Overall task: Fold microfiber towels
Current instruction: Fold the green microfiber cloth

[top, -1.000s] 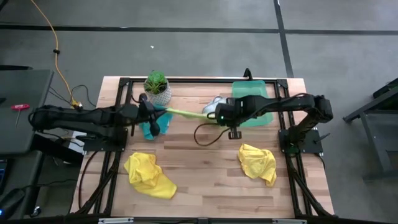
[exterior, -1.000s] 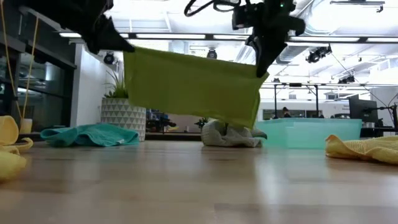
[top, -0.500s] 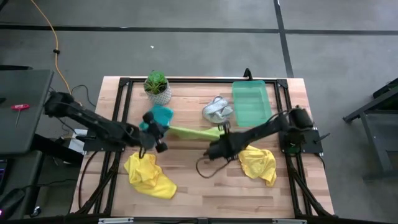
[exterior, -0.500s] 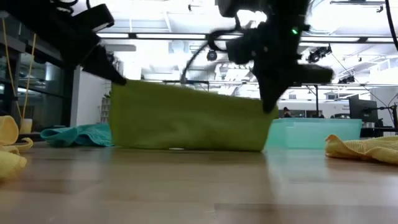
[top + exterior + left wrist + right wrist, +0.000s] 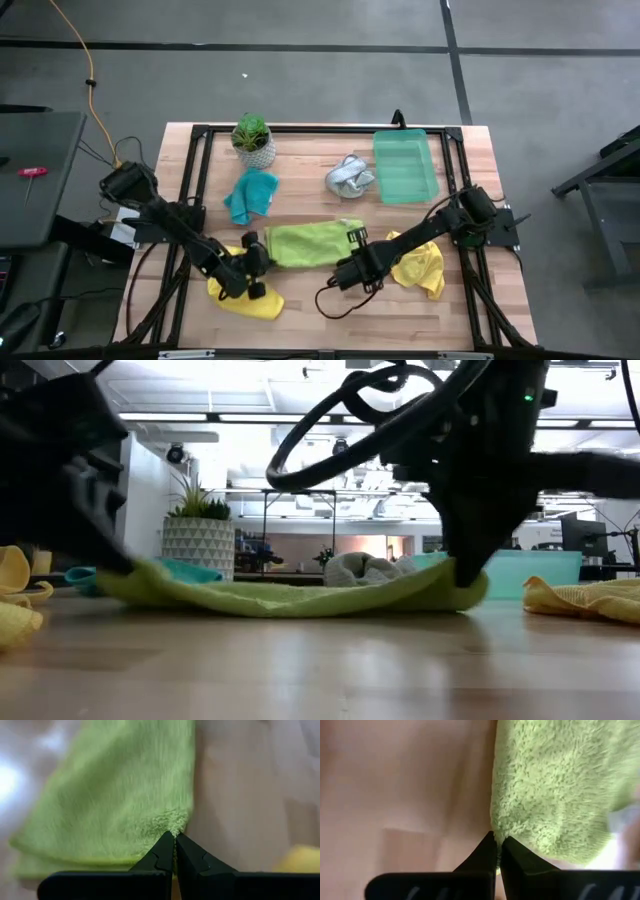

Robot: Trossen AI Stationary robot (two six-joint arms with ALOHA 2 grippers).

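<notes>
left end effector [image 5: 174, 836] pinching lime towel [image 5: 308, 243] corner | right end effector [image 5: 498, 839] likewise | grips partly hidden overhead

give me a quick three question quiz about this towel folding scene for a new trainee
1. True or false: the lime green towel lies on the table.
2. What does the left hand pinch? A. yellow towel B. lime green towel corner C. tray
3. Fill in: the grey-white towel sits beside the green ____.

Key: 1 true. 2 B; the right hand pinches another corner. 3 tray.
</notes>
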